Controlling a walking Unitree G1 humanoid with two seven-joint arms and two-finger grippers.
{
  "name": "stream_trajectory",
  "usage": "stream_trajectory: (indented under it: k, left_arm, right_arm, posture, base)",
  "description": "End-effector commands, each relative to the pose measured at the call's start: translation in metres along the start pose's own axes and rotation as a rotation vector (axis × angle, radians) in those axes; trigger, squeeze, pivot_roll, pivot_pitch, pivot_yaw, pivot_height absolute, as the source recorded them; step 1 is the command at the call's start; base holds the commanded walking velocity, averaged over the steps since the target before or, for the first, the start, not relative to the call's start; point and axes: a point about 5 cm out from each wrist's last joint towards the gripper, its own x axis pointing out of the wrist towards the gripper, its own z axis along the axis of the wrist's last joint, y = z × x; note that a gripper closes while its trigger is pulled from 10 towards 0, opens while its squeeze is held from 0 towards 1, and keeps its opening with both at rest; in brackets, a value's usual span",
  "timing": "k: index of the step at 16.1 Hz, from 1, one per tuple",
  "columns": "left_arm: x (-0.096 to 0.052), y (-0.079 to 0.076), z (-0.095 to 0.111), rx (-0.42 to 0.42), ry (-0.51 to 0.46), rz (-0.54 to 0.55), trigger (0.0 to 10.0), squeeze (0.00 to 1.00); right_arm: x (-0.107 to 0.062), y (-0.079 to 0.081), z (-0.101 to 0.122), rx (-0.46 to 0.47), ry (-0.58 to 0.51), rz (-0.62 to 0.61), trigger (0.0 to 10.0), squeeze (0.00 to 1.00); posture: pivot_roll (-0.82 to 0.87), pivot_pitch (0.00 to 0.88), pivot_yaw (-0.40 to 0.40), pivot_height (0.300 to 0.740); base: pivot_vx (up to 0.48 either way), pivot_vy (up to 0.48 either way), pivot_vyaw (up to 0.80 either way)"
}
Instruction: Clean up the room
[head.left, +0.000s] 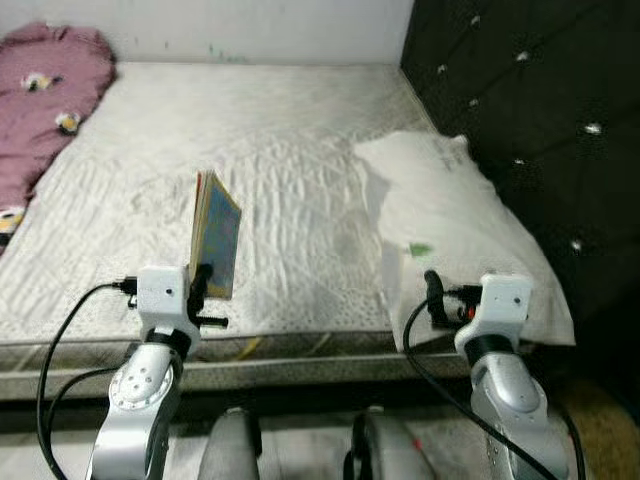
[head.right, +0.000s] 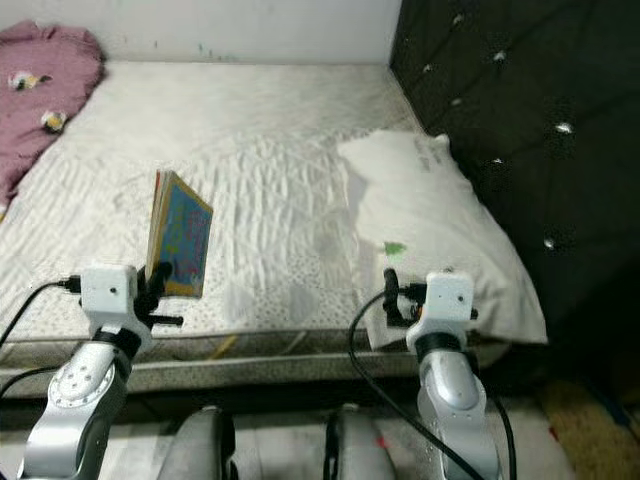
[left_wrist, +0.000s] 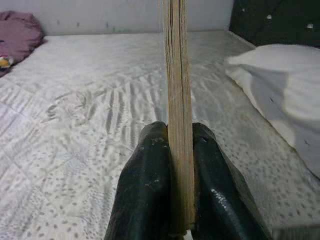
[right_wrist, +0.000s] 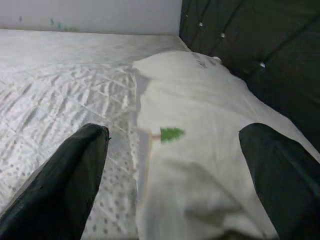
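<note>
White bed (head.left: 250, 170); white pillow (head.left: 450, 220), maroon blanket (head.left: 45, 100) on it.

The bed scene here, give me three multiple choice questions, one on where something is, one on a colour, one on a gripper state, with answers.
1. Where does the white pillow lie?
A. against the dark headboard
B. on the floor
C. on the pink blanket

2. What colour is the blanket at the bed's far left corner?
A. green
B. pink
C. black

3. What is the left gripper doing?
A. hanging open
B. pressing the mattress
C. clamping a thin book upright

Answers: 1 A, the pillow rests on the mattress beside the headboard. 2 B, it is dusty pink with small flower prints. 3 C, the left wrist view has both fingers pinching the book's edge, while the right gripper stands open before the pillow.
</note>
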Motion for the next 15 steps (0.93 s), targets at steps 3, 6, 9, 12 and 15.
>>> stream_trajectory:
  k: [3, 6, 9, 12, 15]
  left_arm:
    - [0.004, -0.003, 0.012, -0.003, -0.058, -0.014, 10.0, 0.0]
    - [0.004, -0.003, 0.012, -0.011, -0.06, -0.024, 10.0, 0.0]
    - [0.005, -0.003, 0.013, -0.023, -0.074, -0.042, 10.0, 0.0]
    - [0.009, -0.006, 0.016, -0.027, -0.082, -0.05, 10.0, 0.0]
    - [0.01, -0.005, 0.017, -0.032, -0.089, -0.041, 10.0, 0.0]
  right_arm:
    - [0.001, 0.0, 0.001, 0.0, -0.004, 0.006, 10.0, 0.0]
    - [0.003, 0.0, 0.002, 0.0, -0.003, 0.013, 10.0, 0.0]
    - [0.005, 0.002, 0.003, -0.002, -0.007, 0.025, 10.0, 0.0]
    - [0.009, 0.002, 0.004, -0.004, -0.01, 0.03, 10.0, 0.0]
    - [0.011, 0.002, 0.004, -0.005, -0.008, 0.035, 10.0, 0.0]
  posture:
    - [0.0, 0.0, -0.01, 0.637]
    - [0.0, 0.0, -0.011, 0.637]
    - [-0.01, 0.0, -0.003, 0.637]
    - [-0.01, 0.0, -0.01, 0.637]
    - [-0.01, 0.0, -0.013, 0.637]
  base:
    - [0.0, 0.0, 0.0]
    - [0.0, 0.0, 0.0]
    - [0.08, 0.0, 0.0]
    - [0.294, 0.0, 0.0]
    - [0.308, 0.0, 0.0]
